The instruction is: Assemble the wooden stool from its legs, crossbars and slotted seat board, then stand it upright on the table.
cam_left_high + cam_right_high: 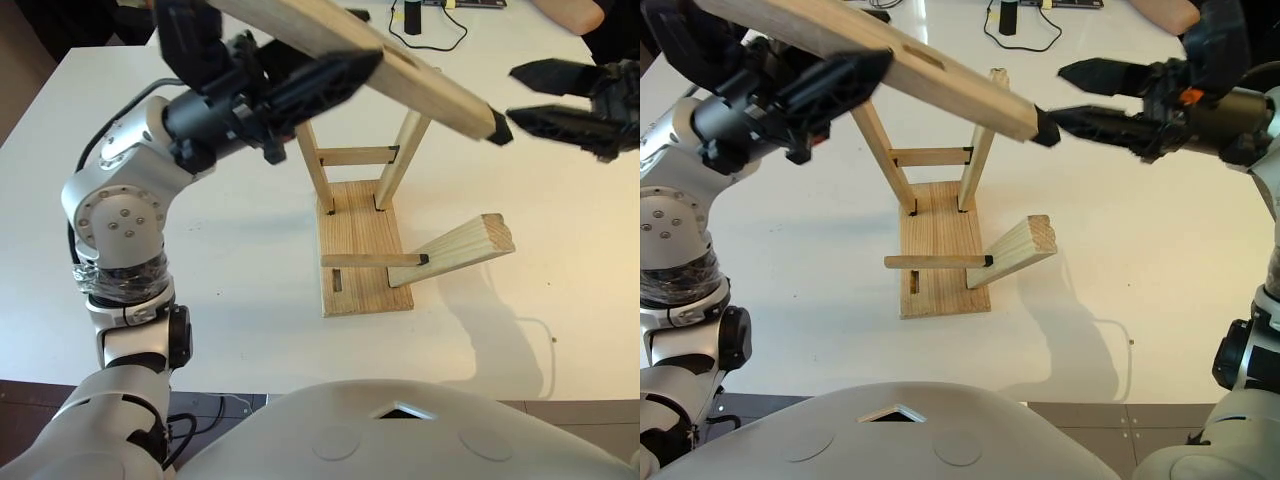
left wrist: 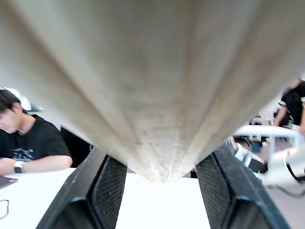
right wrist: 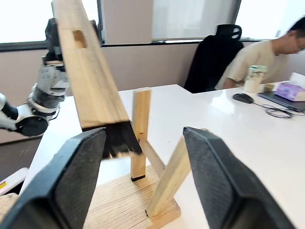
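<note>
Head view: the left gripper (image 1: 350,68) clamps a long leg (image 1: 430,92) aloft, slanting over the seat board (image 1: 362,240). The board lies flat mid-table, with two standing legs (image 1: 318,165) in its far slots. Left wrist: pads (image 2: 110,191) squeeze the leg on both sides. Right wrist: the right gripper (image 3: 143,143) is spread wide, with the leg's black-capped end just beyond its fingertips.

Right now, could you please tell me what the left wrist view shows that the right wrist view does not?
Left wrist view: the underside of the held leg, close up, clamped between the pads of the left end effector. Right wrist view: the seat board with two legs slotted in and a crossbar joining them, seen between the fingers of the open right end effector. Both: the held leg and the white table.
</note>
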